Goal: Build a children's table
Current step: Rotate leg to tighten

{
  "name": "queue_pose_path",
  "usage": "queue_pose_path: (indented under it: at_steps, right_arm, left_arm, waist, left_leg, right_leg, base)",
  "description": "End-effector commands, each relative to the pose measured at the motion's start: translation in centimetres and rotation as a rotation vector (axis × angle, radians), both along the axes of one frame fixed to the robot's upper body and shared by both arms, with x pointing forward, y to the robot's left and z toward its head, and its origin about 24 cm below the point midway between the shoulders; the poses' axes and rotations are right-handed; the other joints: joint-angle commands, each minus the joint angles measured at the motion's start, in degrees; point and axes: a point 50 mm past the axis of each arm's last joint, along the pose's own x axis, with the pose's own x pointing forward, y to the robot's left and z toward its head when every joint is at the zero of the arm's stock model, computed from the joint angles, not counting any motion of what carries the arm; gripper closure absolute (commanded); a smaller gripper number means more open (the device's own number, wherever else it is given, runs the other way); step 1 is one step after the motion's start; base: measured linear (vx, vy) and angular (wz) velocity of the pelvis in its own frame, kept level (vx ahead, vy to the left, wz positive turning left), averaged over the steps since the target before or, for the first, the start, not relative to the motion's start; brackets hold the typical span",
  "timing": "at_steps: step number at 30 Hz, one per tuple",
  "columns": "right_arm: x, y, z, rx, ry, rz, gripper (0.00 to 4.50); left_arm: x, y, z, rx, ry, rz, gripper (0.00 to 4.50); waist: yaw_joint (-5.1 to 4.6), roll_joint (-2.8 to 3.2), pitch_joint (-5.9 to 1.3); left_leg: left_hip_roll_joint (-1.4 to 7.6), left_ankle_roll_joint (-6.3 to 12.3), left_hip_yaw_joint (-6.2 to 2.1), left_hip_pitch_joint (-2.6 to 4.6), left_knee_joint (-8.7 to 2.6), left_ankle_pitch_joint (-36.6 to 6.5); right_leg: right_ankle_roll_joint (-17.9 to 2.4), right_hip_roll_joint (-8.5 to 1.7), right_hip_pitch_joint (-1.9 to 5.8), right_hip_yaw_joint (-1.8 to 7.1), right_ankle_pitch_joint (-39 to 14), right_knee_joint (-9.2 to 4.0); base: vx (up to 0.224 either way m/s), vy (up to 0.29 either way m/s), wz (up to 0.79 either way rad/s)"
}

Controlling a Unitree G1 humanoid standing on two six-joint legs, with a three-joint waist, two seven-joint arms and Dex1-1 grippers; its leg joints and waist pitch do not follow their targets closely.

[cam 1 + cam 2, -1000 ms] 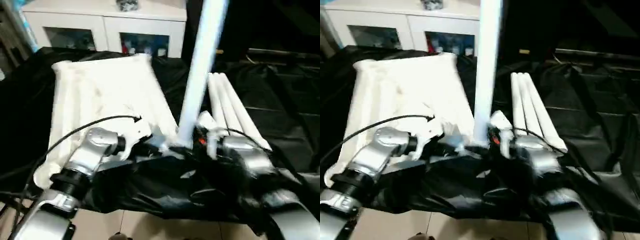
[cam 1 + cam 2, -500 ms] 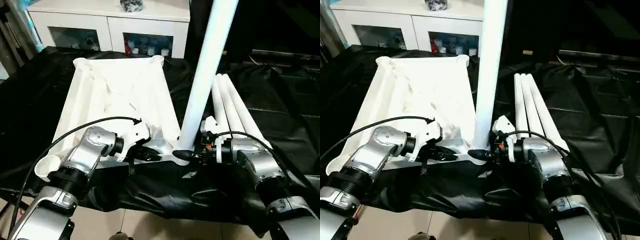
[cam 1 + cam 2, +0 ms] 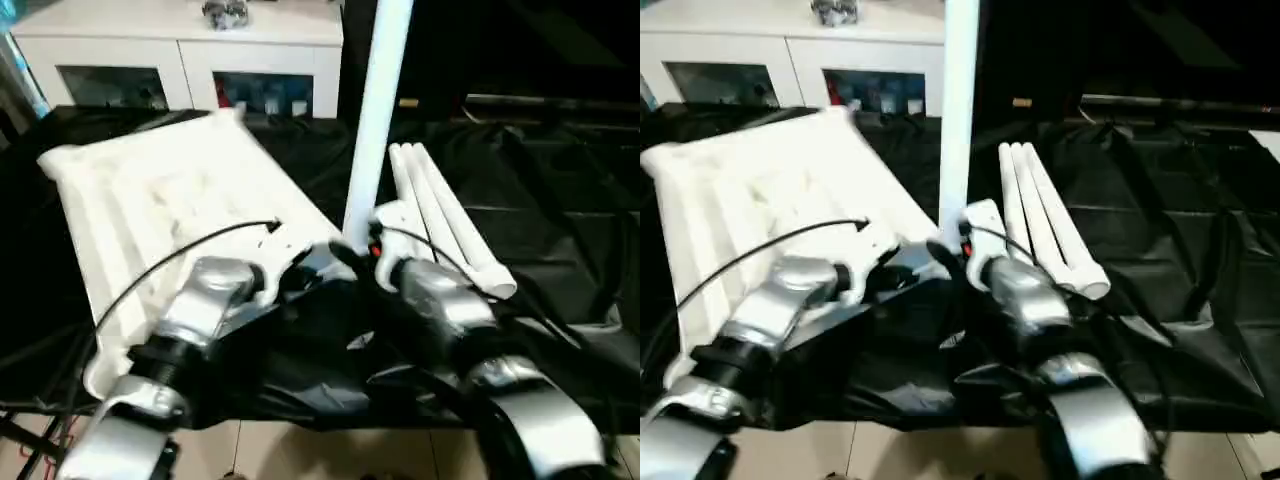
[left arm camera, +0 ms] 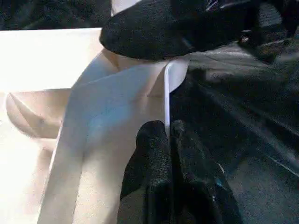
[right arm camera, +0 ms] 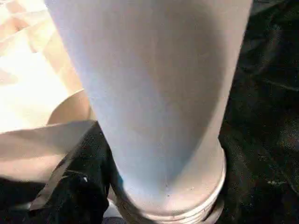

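Observation:
The white tabletop (image 3: 170,200) lies upside down, ribs up, on the black cloth. One white leg (image 3: 375,120) stands upright in its near right corner socket, its ringed base (image 5: 173,205) close in the right wrist view. Three more legs (image 3: 440,215) lie side by side to the right. My left gripper (image 4: 167,128) is shut on the tabletop's thin rim (image 4: 166,93) at that corner. My right gripper (image 3: 350,250) is at the upright leg's base, and one of its black fingers (image 4: 154,32) presses against the leg.
A white cabinet with glass doors (image 3: 150,60) stands behind the work surface. Black cloth (image 3: 560,200) covers the surface and hangs in folds over its near edge. Pale floor tiles (image 3: 300,450) show below. A black cable (image 3: 180,260) loops over my left forearm.
The whole picture has shifted and tilted, so the camera has moved. The leg still stands in the corner socket and both grippers stay at that corner.

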Motion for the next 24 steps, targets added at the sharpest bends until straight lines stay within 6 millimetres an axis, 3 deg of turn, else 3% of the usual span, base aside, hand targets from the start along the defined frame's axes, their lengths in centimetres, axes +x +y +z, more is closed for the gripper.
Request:
queue_pose_path:
  at_steps: [1,2,4,5,6,11,16,17,18,19,24]
  right_arm:
    - [-0.5,0.2,-1.3,-0.023,0.061,-0.002,1.06]
    - [-0.4,0.3,-1.1,-0.015,0.053,0.018,1.00]
    - [-0.5,0.3,-0.9,-0.018,0.031,0.067,0.74]
    - [-0.7,0.4,-0.7,-0.005,0.007,0.148,0.74]
    - [-0.7,0.4,-0.7,-0.001,0.003,0.164,0.74]
    - [-1.6,-0.1,-0.4,0.013,-0.040,0.358,0.74]
    - [-2.2,-1.5,-0.3,0.028,-0.054,0.448,0.74]
    - [-2.5,-2.1,-0.2,0.040,-0.056,0.490,0.74]
    - [-2.8,-2.7,0.0,0.048,-0.056,0.525,0.74]
    - [-3.0,-3.1,0.1,0.052,-0.055,0.549,0.97]
    - [-4.3,-4.4,0.5,0.052,-0.042,0.690,1.38]
  left_arm:
    - [-0.4,-2.5,0.9,-0.079,-0.028,-0.084,4.50]
    - [-0.5,-2.5,0.9,-0.075,-0.031,-0.085,4.50]
    - [-0.6,-2.3,0.8,-0.073,-0.034,-0.095,4.50]
    - [-0.8,-2.1,0.8,-0.073,-0.032,-0.119,4.50]
    - [-0.8,-2.1,0.8,-0.073,-0.031,-0.125,4.50]
    - [-1.1,-1.3,0.6,-0.056,-0.022,-0.194,4.50]
    - [-1.0,-0.3,0.5,-0.034,-0.010,-0.220,4.50]
    - [-1.0,0.1,0.5,-0.034,-0.006,-0.254,4.50]
    - [-1.0,0.5,0.5,-0.027,0.001,-0.282,4.50]
    - [-1.1,0.8,0.6,-0.022,0.005,-0.301,4.50]
    - [-1.3,1.9,0.9,-0.046,0.032,-0.410,4.50]
  waist:
    - [0.03,-0.24,-3.82]
    - [0.04,-0.51,-3.96]
    - [0.34,-0.14,-3.94]
    - [0.28,-0.29,-4.04]
    - [0.38,-0.11,-4.05]
    - [0.52,-0.38,-4.15]
    - [0.74,-0.38,-3.94]
    - [0.91,0.69,-3.86]
    - [0.74,0.34,-3.72]
    - [1.05,0.08,-3.89]
    - [2.00,0.23,-4.07]
  left_leg:
    - [1.25,1.18,-0.25,0.55,-3.69,-17.39]
    - [1.33,1.43,-0.14,0.42,-3.65,-16.42]
    - [1.33,1.88,0.06,0.63,-3.56,-15.55]
    - [1.30,2.31,0.06,0.33,-3.54,-15.12]
    - [1.32,2.56,0.02,0.30,-3.52,-14.94]
    - [1.31,4.39,0.13,0.04,-3.35,-12.31]
    - [1.41,3.99,0.10,0.26,-3.48,-14.12]
    - [1.45,3.45,0.00,0.52,-3.51,-15.03]
    - [1.41,3.45,0.11,0.53,-3.61,-15.79]
    - [1.37,3.63,0.11,0.59,-3.55,-16.12]
    - [1.63,3.73,0.18,0.41,-3.55,-14.48]
  right_leg:
    - [-9.53,-3.19,2.25,2.66,-21.86,-4.89]
    - [-10.27,-3.21,2.38,2.74,-19.67,-4.61]
    - [-11.39,-3.08,2.23,2.87,-16.76,-4.37]
    - [-11.70,-3.10,2.63,2.79,-15.59,-4.14]
    - [-11.81,-3.15,2.74,2.79,-15.22,-4.10]
    - [-12.91,-3.11,3.11,2.83,-11.94,-3.70]
    - [-12.67,-3.15,2.94,2.80,-15.39,-4.04]
    - [-12.61,-3.23,2.77,2.85,-16.27,-4.12]
    - [-12.18,-2.98,2.67,2.82,-16.90,-4.58]
    - [-11.89,-2.86,2.91,2.78,-16.68,-4.48]
    - [-12.73,-2.93,3.00,2.78,-14.05,-3.88]
  base:
    - [0.000,0.000,0.00]
    - [0.000,0.000,0.00]
    - [0.000,0.000,0.00]
    - [0.000,0.000,0.00]
    - [0.000,0.000,0.00]
    - [0.000,0.000,0.00]
    - [0.000,0.000,0.00]
    - [0.000,0.000,0.00]
    - [0.000,0.000,0.00]
    - [0.000,0.000,0.00]
    - [0.000,0.000,0.00]
